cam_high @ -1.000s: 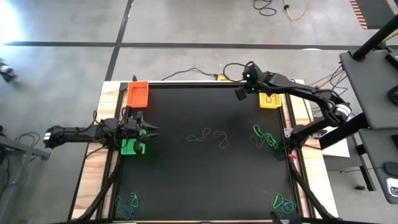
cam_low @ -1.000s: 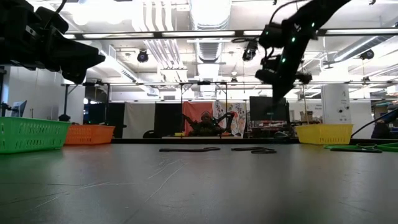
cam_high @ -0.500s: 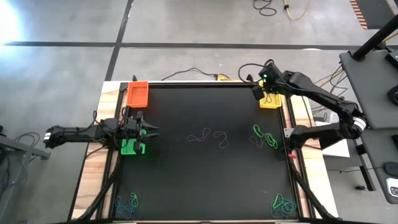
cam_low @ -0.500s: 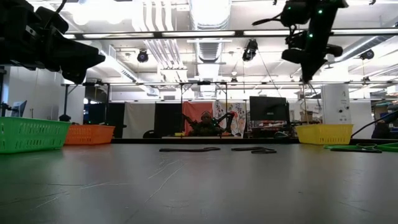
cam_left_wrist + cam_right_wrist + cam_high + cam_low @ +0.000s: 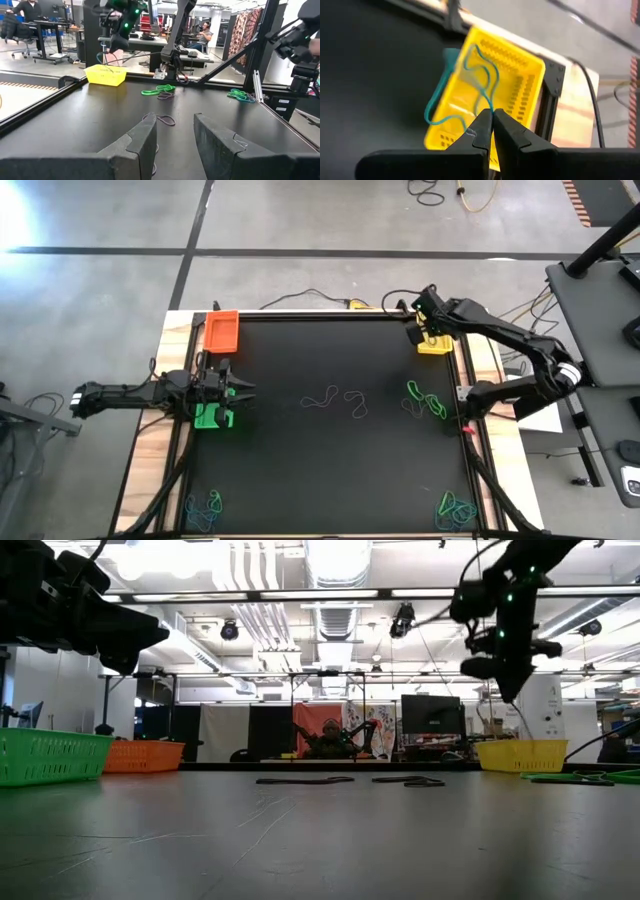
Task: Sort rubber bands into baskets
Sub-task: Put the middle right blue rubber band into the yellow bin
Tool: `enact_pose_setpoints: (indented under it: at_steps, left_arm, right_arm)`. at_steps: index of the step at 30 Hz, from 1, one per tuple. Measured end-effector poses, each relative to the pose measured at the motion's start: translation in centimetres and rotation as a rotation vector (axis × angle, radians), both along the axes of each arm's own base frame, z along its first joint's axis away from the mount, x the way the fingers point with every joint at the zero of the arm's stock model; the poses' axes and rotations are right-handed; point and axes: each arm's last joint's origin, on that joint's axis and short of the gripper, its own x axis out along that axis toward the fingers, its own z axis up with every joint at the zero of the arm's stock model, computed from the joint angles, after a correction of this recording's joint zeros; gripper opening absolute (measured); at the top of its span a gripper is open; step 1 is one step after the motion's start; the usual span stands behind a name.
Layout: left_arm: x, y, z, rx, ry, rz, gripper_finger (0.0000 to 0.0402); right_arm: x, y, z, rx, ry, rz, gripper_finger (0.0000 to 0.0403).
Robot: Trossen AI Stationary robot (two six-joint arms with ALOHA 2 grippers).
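My right gripper (image 5: 414,333) is shut on a teal rubber band (image 5: 462,85) above the table-side rim of the yellow basket (image 5: 434,341) at the far right. My left gripper (image 5: 175,135) waits open and level at the left edge with nothing between its fingers, just above the green basket (image 5: 213,416). The orange basket (image 5: 221,330) stands on the table at the far left. More rubber bands lie flat on the black mat: dark ones in the middle (image 5: 336,398), green ones at the right (image 5: 426,401), and teal heaps in the near-left (image 5: 205,505) and near-right (image 5: 456,506) corners. My right gripper pinches a short stretch of the teal band's loop (image 5: 489,107) between its two fingertips. The fingers slant down from above toward the yellow basket. The band is lifted clear of the table and hangs as a slack, wavy loop below the tips, in front of the basket.
Black rails frame the mat, with wooden table strips (image 5: 150,450) outside them. Cables (image 5: 320,298) run along the far edge. The mat between the middle bands and the baskets is bare.
My right gripper has carried the teal band toward the table's right edge, from beside the yellow basket to over its rim, and has tipped further downward. It stays shut on the band.
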Motion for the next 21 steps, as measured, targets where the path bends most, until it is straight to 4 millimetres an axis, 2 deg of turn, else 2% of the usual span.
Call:
enact_pose_setpoints:
  at_steps: [21]
  left_arm:
    - [0.0, 0.0, 0.0, 0.000, 0.000, 0.000, 0.0115]
  right_arm:
    - [1.4, -2.6, -4.8, 0.164, 0.189, -0.033, 0.0009]
